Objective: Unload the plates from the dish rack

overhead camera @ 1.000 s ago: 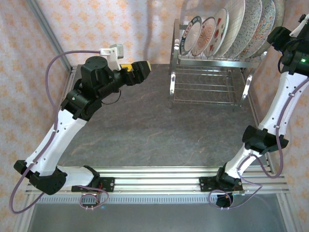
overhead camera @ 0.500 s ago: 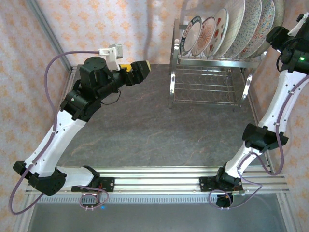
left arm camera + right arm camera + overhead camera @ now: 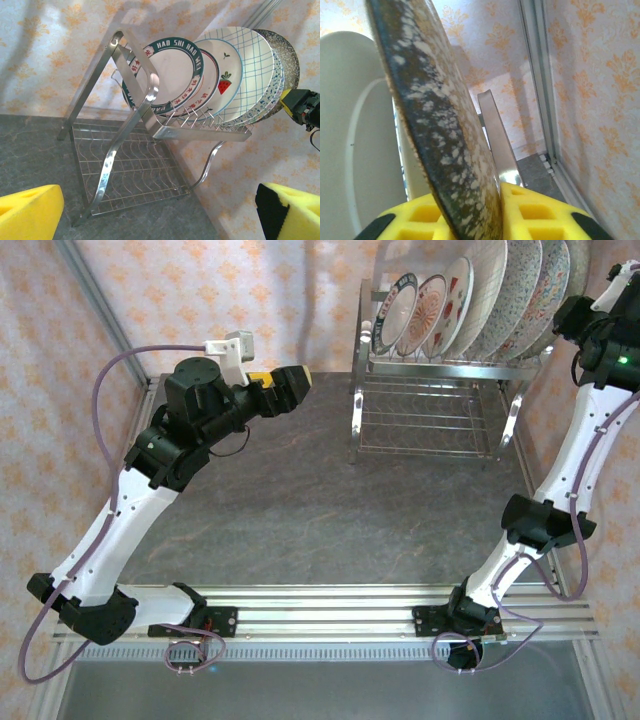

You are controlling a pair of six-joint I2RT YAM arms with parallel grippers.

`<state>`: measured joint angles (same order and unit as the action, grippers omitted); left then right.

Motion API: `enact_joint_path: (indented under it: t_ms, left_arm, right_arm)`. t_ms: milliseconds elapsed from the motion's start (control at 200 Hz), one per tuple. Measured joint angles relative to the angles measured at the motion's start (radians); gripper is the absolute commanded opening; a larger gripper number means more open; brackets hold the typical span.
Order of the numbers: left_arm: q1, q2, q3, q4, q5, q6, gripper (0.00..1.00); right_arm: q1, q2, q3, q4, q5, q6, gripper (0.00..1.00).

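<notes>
**Right hand on the end plate: the way out is up along the slot**

Layout. The shiny chrome wire two-tier dish rack (image 3: 430, 415) stands at the far right of the dark grey stone-look bench (image 3: 300, 510). Its upper slots carry the whole row of round patterned ceramic plates (image 3: 220, 80), all on edge and leaning. We see nothing on its lower wire shelf.

Right hand (image 3: 492, 215). It is at the rack's right end, with its yellow pads (image 3: 545, 215) set against both faces of the dark, white-flecked round plate (image 3: 435, 115), the last in the row. We read it as closed on that plate's rim. We cannot tell whether the plate's lower edge has left its slot.

Left hand (image 3: 160, 215). It is out in front of the rack's left side and well apart from it. Its pads are spread wide with nothing between them.

Key relation. The speckled plate's disc stands across the row and rises straight out of the right hand's pads. In our judgement the pull should follow the plate's own plane, up and clear of the dividers, not sideways along the row. The right arm is much the nearer.

In the way:
- The white back of the neighbouring plate (image 3: 350, 150) is just beside the speckled plate, on the rack-centre side.
- The rack's chrome end bracket (image 3: 492, 130) is just beside it on the outer side.
- The orange-patterned wall (image 3: 590, 100) is near the rack's right end.
</notes>
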<state>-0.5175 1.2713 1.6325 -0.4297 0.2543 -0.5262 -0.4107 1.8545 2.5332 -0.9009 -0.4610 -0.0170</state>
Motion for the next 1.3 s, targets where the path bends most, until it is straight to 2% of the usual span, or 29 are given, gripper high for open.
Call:
enact_joint_path:
  t_ms: [125,395,786,1301]
  left_arm:
    - [0.000,0.000,0.000,0.000,0.000,0.000,0.98]
    - [0.000,0.000,0.000,0.000,0.000,0.000,0.98]
    - [0.000,-0.009,-0.007,0.001,0.000,-0.001,0.97]
    - [-0.005,-0.042,-0.035,0.002,-0.004,-0.017,0.95]
  right_arm:
    - [0.003,0.000,0.003,-0.004,0.032,-0.028,0.00]
    - [0.031,0.000,0.018,-0.019,0.103,-0.065,0.00]
    - [0.153,-0.004,0.031,-0.011,0.374,-0.153,0.00]
    - [0.167,-0.008,0.035,0.012,0.426,-0.172,0.00]
